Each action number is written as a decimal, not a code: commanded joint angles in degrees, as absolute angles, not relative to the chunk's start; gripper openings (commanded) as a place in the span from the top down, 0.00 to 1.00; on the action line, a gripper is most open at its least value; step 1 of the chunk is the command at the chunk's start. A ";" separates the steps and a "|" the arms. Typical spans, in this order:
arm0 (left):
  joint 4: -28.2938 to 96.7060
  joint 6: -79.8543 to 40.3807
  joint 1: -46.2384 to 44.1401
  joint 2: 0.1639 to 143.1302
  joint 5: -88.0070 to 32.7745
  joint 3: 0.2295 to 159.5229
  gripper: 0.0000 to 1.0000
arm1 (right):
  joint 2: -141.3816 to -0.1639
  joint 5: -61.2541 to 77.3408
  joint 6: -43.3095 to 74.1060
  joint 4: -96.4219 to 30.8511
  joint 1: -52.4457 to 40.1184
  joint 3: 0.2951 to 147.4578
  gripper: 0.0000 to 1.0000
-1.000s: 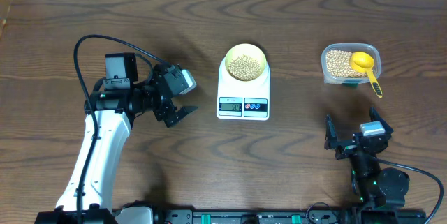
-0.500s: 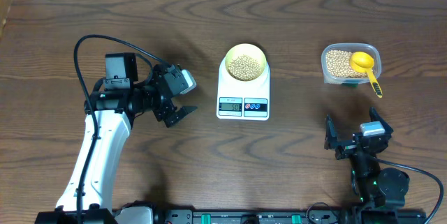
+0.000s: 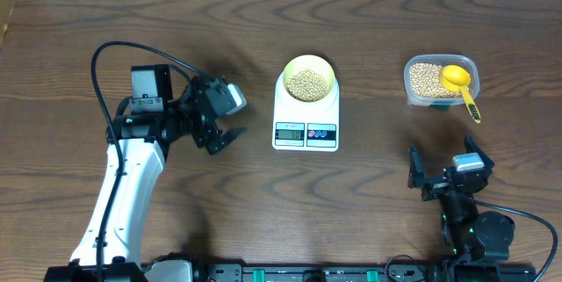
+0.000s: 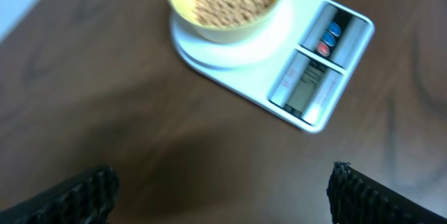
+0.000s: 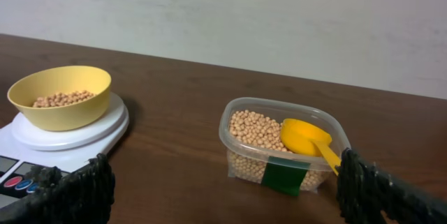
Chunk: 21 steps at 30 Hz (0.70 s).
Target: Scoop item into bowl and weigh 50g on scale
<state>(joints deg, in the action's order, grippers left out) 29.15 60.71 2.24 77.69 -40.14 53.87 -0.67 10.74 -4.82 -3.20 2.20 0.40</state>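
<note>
You're backing the left pincer [image 3: 226, 119] off the scale [image 3: 306, 133]: it's drifting slightly left and up across the worktop [image 3: 369, 36], wrist turning a touch.

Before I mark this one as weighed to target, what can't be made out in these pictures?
Reading on the display of the scale: too small in the overhead view, blurred in the left wrist view, cut off by the left edge in the right wrist view.
Depth of the beans in the bowl: the bowl's wall hides it.
What lies under the scoop in the tub: covered in every view.
</note>
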 commanded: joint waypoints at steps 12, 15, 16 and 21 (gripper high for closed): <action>16.36 21.78 2.28 62.52 -22.41 54.22 0.02 | -0.27 11.31 -4.14 -3.40 1.83 0.32 0.01; 16.40 14.48 2.28 58.06 -15.29 54.17 0.03 | -0.27 11.31 -4.14 -3.40 1.83 0.32 0.01; 16.38 12.86 2.28 56.80 -13.43 54.02 0.02 | -0.27 11.31 -4.14 -3.40 1.83 0.32 0.01; 16.05 9.63 2.28 50.63 -9.54 50.96 0.02 | -0.27 11.31 -4.14 -3.40 1.83 0.32 0.01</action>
<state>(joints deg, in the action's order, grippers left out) 16.36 15.94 2.22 54.43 -15.57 53.56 -0.64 10.74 -4.82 -3.18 2.15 0.40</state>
